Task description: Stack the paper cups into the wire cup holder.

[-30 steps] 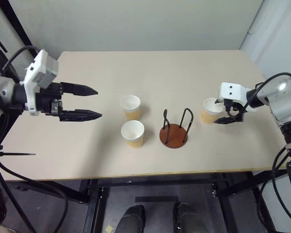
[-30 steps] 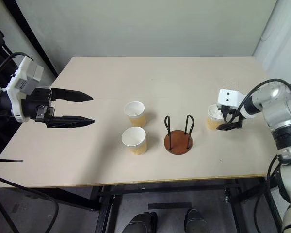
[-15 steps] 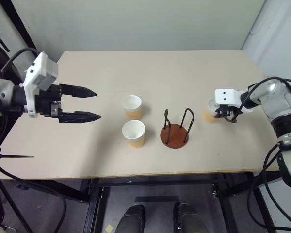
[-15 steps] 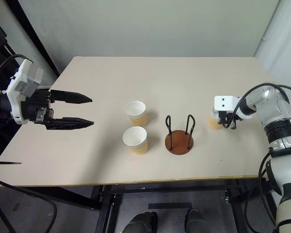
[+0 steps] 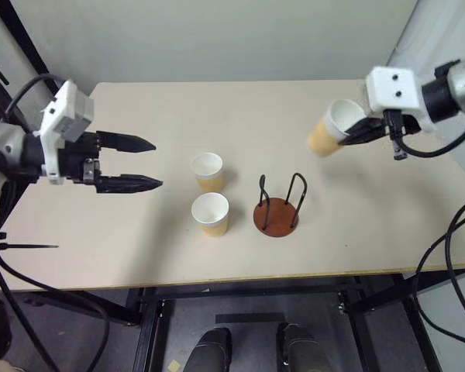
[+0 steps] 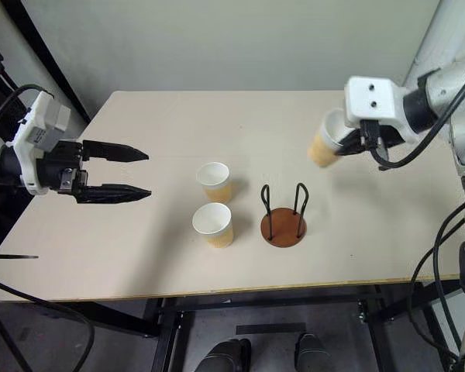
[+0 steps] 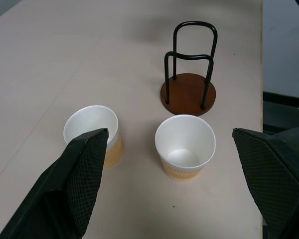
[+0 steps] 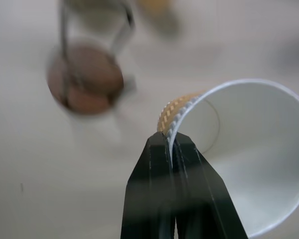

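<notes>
My right gripper [image 5: 362, 130] is shut on the rim of a tan-yellow paper cup [image 5: 328, 132]. It holds the cup tilted in the air, above the table and to the back right of the wire cup holder [image 5: 277, 212]. In the right wrist view the fingers [image 8: 157, 164] pinch the cup's wall [image 8: 175, 107], one outside and one inside. Two more paper cups [image 5: 208, 170] [image 5: 210, 213] stand upright on the table just left of the holder, one behind the other. My left gripper [image 5: 156, 163] hovers open to their left, pointing at them.
The beige table [image 5: 372, 232] has bare room on its right side and along the back by the wall. Its front edge runs close below the holder. A black frame post [image 5: 27, 39] stands at the back left.
My right gripper shut on the right-hand cup's rim and lifted it off the table, up and a little left toward the holder. The cup now hangs tilted. The left arm kept still.
</notes>
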